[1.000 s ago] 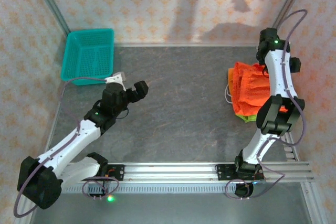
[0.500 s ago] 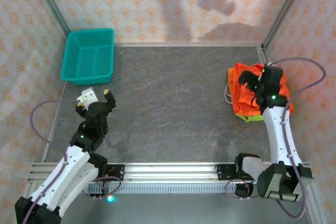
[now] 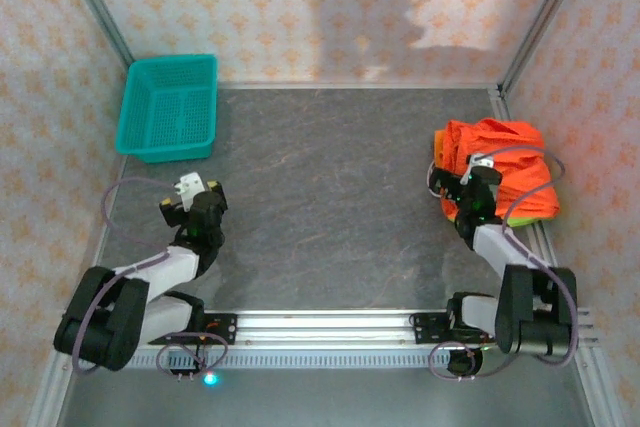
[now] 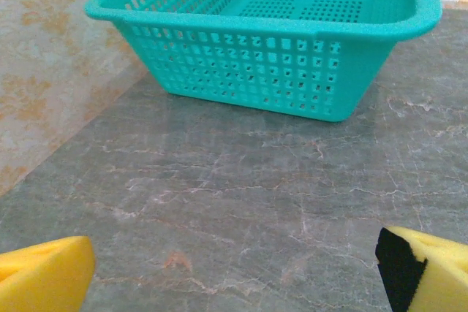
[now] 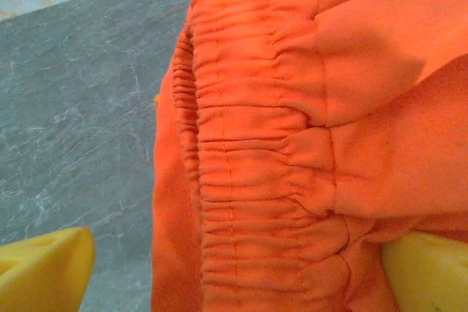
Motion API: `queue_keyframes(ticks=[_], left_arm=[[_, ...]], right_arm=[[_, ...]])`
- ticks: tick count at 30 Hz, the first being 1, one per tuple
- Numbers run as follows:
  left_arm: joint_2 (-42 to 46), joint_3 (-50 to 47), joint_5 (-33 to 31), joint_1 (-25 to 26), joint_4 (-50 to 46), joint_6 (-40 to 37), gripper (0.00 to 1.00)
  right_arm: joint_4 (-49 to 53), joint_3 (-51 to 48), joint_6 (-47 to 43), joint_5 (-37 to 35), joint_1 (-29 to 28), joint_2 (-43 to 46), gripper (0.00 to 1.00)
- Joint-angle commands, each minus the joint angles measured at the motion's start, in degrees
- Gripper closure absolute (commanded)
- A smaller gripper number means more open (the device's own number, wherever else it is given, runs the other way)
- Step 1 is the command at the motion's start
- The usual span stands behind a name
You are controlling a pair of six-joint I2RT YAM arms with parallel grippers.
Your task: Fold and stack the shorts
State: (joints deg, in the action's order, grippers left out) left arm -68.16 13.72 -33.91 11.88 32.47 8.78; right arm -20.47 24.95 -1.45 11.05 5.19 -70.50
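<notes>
One basket sits upper left. One pile of orange shorts lies at right, number untellable. Two arms: one left end effector, one right end effector.

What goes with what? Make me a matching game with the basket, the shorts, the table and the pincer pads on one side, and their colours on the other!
Things:
1. mesh basket
2. pile of shorts
3. table
4. pincer pads

Colours:
A. orange
B. grey
C. yellow
D. teal

Pairs: 1-D, 2-A, 3-B, 4-C
</notes>
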Motion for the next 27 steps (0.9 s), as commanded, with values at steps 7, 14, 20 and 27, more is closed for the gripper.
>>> queue_keyframes(ticks=[7,14,20,27], left_arm=[[-7.1,2.4,8.2,-4.9,15.6,-5.7,0.0],[-16.2,7.2,15.3,-5.8,15.1,-8.1,0.0],[-17.3,9.8,15.9,-7.0,10.9,-6.8,0.0],[-17.4,9.8,15.8,-7.0,11.7,-6.9,0.0]], right_arm=[[-22.1,-1.7,-0.8,0.2,-2.0,-12.4,0.01],[-25.1,-1.6,-1.6,-1.5,-3.2,-16.7,0.01],[-24.7,-1.3,-1.7,-3.1,-3.7,-16.7,0.01],[-24.8,-1.3,-1.7,-3.3,-3.8,-16.7,0.01]])
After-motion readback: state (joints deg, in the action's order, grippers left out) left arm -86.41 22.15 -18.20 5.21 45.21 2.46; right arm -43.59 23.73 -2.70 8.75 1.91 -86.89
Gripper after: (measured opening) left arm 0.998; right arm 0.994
